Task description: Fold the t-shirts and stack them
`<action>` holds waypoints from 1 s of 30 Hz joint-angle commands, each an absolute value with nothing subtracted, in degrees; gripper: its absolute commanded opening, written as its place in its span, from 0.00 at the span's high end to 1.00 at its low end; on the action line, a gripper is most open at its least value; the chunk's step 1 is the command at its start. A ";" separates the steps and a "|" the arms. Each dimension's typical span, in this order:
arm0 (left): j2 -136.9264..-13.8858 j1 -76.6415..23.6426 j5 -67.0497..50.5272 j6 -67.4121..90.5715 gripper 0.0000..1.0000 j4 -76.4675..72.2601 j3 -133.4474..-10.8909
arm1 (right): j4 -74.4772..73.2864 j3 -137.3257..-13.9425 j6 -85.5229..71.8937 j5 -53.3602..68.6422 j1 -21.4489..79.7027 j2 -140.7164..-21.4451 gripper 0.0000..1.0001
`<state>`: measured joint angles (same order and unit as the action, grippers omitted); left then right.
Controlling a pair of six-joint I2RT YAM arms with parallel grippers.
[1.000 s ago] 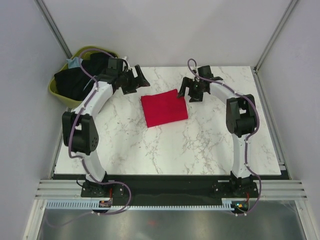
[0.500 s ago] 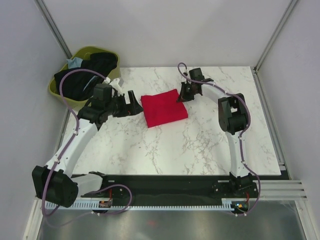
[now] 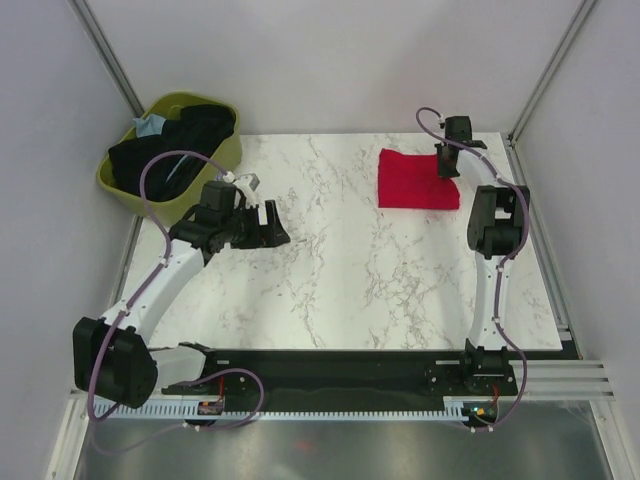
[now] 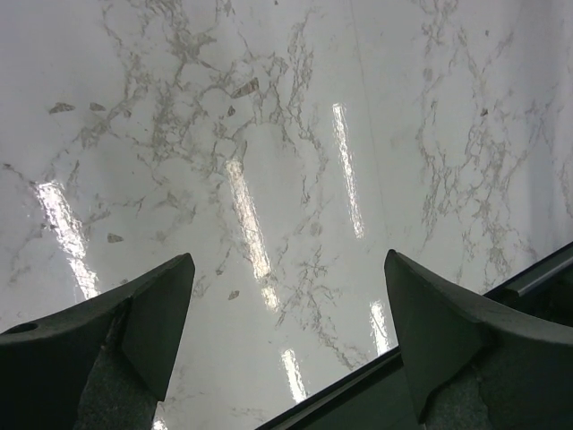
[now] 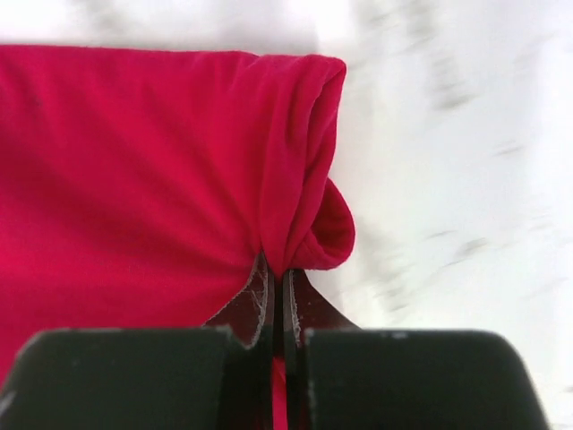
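Note:
A folded red t-shirt (image 3: 416, 180) lies flat at the back right of the marble table (image 3: 350, 270). My right gripper (image 3: 447, 166) is shut on its right edge; in the right wrist view the red cloth (image 5: 161, 170) bunches into a pinched fold between the closed jaws (image 5: 276, 273). My left gripper (image 3: 268, 226) hovers open over bare marble at the left, nothing between its fingers (image 4: 152, 313). Black t-shirts (image 3: 170, 150) and a light blue one (image 3: 150, 125) are piled in the olive-green basket (image 3: 228, 150) at the back left.
The basket stands on the table's back left corner, close behind my left arm. Grey walls enclose the table on both sides. A dark rail (image 4: 528, 287) edges the table in the left wrist view.
My right gripper closed on the red t-shirt's edge and dragged it from the table's middle to the back right. My left arm drew back toward the front of the table, still open.

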<state>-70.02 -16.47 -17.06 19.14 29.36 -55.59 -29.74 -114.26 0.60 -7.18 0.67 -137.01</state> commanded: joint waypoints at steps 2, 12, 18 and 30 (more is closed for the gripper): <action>-73.02 -19.41 -18.63 18.54 0.06 26.63 -54.49 | -28.84 -125.05 9.39 -20.04 -2.89 -144.04 1.00; -79.63 -20.74 -19.69 18.46 0.08 26.72 -54.23 | -10.29 -135.95 22.59 -34.88 -6.15 -155.38 1.00; -81.65 -21.09 -19.78 18.54 0.08 26.63 -54.67 | 3.86 -136.31 28.63 -32.51 -6.86 -157.76 1.00; -80.78 -21.53 -20.22 18.37 0.09 26.81 -54.58 | 27.51 -132.10 38.50 -44.98 -7.12 -154.96 0.02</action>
<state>-81.67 -21.15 -18.59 19.14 28.16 -54.46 18.74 -132.57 36.29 -39.59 -6.98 -159.04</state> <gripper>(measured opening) 0.917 0.973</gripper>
